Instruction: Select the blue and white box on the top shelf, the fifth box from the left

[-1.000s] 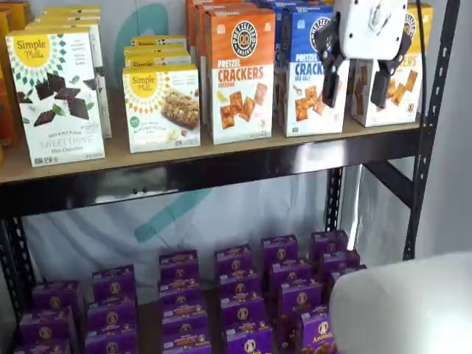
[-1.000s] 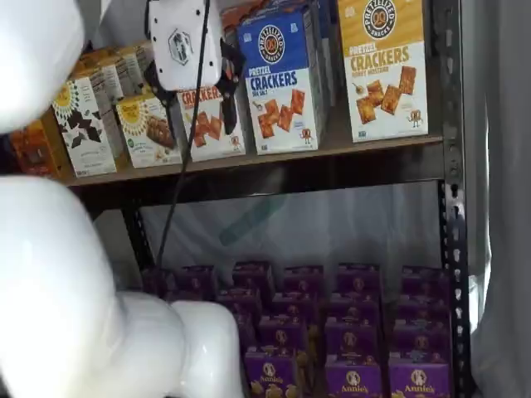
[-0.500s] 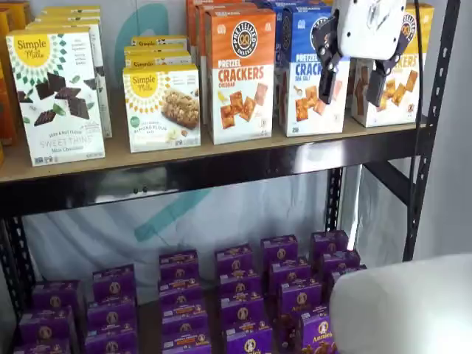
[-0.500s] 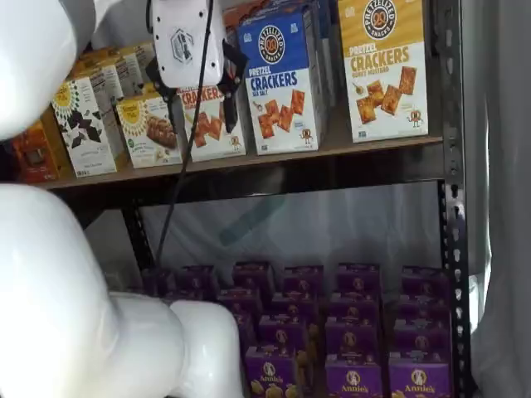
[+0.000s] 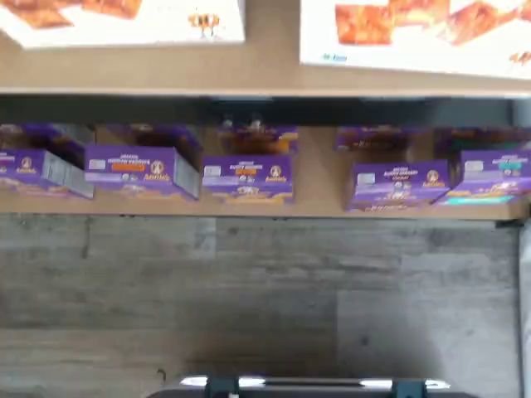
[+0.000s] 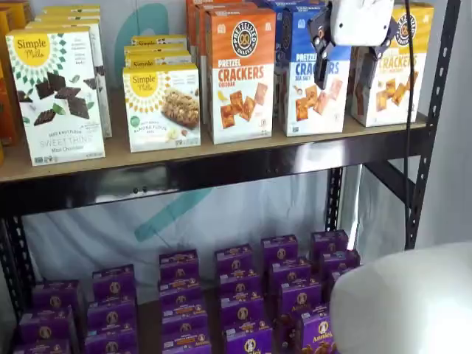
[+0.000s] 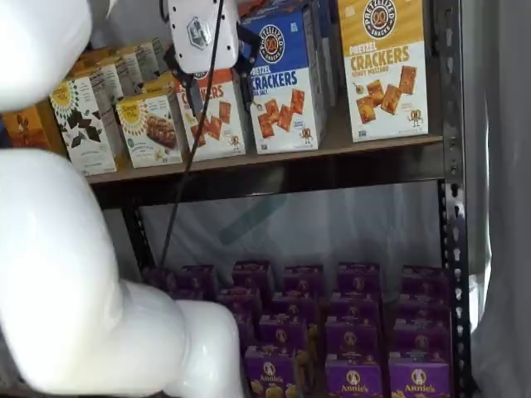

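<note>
The blue and white box [image 6: 311, 92] stands on the top shelf [image 6: 221, 151], between an orange-topped and a yellow-topped cracker box; it shows in both shelf views [image 7: 284, 87]. My gripper [image 6: 346, 68] hangs in front of its upper right part, open, with a plain gap between the black fingers and nothing in them. In a shelf view the gripper [image 7: 214, 83] overlaps the orange-topped box, left of the blue one. The wrist view shows the shelf board [image 5: 265, 70] and the lower edges of two cracker boxes; I cannot tell which is which.
The orange-topped box [image 6: 240, 74] and yellow-topped box [image 6: 398, 81] flank the target. Simple Mills boxes [image 6: 55, 96] stand further left. Purple boxes [image 6: 236, 295] fill the lower shelf. A black rack upright [image 6: 431, 110] stands at the right. My white arm [image 7: 58, 274] fills the near foreground.
The gripper has risen in front of the top shelf's boxes and its fingers now sit higher on the blue and white box. It stays open. The boxes have not moved.
</note>
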Robot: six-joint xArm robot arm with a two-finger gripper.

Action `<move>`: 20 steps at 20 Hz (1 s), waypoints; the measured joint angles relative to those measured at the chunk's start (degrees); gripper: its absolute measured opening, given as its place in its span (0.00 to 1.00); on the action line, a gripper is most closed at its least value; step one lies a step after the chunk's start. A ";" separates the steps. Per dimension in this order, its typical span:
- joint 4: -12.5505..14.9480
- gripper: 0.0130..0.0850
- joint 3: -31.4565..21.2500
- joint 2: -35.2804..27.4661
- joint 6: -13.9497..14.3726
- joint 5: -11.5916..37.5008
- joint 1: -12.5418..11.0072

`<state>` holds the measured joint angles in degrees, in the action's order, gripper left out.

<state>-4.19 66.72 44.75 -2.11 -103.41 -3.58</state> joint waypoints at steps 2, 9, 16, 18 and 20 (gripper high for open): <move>0.39 1.00 0.88 -1.30 -0.49 0.92 -0.37; 0.76 1.00 3.44 -5.20 -2.47 4.22 -2.18; -0.60 1.00 6.07 -9.09 -4.47 4.67 -4.38; -1.11 1.00 6.60 -9.68 -4.78 4.94 -4.74; -0.77 1.00 6.78 -9.84 -4.64 5.31 -4.50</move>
<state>-4.97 73.51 34.91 -6.76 -98.10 -8.08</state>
